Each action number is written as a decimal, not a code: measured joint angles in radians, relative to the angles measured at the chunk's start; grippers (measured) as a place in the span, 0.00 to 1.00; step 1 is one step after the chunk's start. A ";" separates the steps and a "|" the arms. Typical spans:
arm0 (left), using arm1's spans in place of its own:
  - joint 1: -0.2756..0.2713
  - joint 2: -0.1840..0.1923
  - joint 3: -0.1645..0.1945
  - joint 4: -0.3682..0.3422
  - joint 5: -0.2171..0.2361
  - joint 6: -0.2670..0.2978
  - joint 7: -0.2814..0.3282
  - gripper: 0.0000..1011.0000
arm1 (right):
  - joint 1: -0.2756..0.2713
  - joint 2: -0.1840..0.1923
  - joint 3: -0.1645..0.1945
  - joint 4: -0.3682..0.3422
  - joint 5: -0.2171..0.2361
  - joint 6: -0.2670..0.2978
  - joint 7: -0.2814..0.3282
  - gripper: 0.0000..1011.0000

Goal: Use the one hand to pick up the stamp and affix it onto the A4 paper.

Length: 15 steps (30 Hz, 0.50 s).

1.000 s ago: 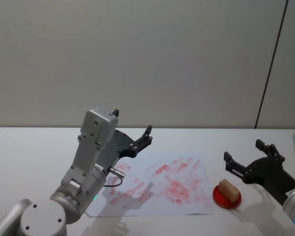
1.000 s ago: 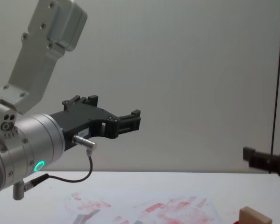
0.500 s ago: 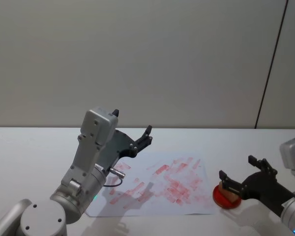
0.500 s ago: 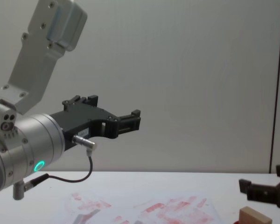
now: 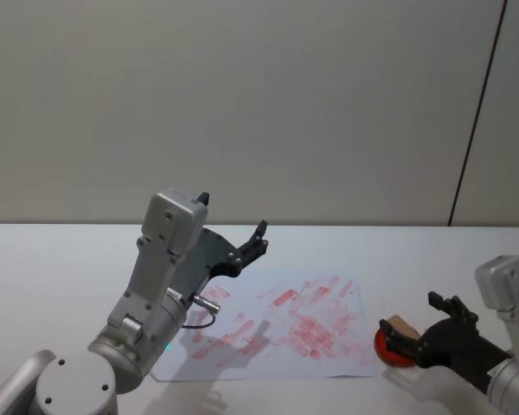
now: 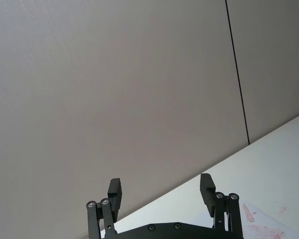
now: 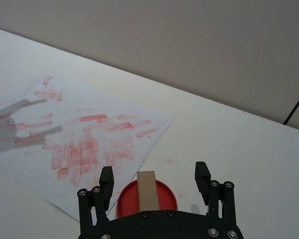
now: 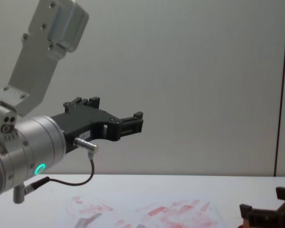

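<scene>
The stamp (image 7: 148,188), a pale tan wooden block, stands upright on a red round pad (image 7: 166,197) just right of the A4 paper (image 5: 285,333). That white sheet (image 7: 84,139) is smeared with red ink marks. My right gripper (image 7: 154,179) is open and low over the pad. Its two fingers stand on either side of the stamp, apart from it. In the head view the right gripper (image 5: 415,322) sits at the table's right, around the stamp (image 5: 404,325). My left gripper (image 5: 253,245) is open, held up in the air above the paper's left part with nothing in it.
The white table (image 5: 60,259) runs wide on all sides under a plain grey wall. My raised left arm (image 8: 42,142) looms over the paper's left side and casts a shadow (image 7: 20,124) on the sheet.
My right gripper has come straight down over the red pad, from above the stamp to straddling it. The left arm has not moved.
</scene>
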<state>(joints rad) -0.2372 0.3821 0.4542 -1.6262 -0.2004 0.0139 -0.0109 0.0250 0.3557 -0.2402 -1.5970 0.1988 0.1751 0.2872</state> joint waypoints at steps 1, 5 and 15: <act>0.000 0.000 0.000 0.000 0.000 0.000 0.000 0.99 | 0.001 0.000 -0.001 0.002 -0.001 0.002 0.002 0.99; 0.000 0.000 0.000 0.000 0.000 0.000 0.000 0.99 | 0.003 -0.002 -0.003 0.010 -0.007 0.010 0.009 0.99; 0.000 0.000 0.000 0.000 0.000 0.000 0.000 0.99 | 0.010 -0.007 -0.010 0.032 -0.014 0.034 0.027 0.87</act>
<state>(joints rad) -0.2371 0.3821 0.4542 -1.6262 -0.2004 0.0139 -0.0109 0.0350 0.3482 -0.2502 -1.5645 0.1846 0.2094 0.3145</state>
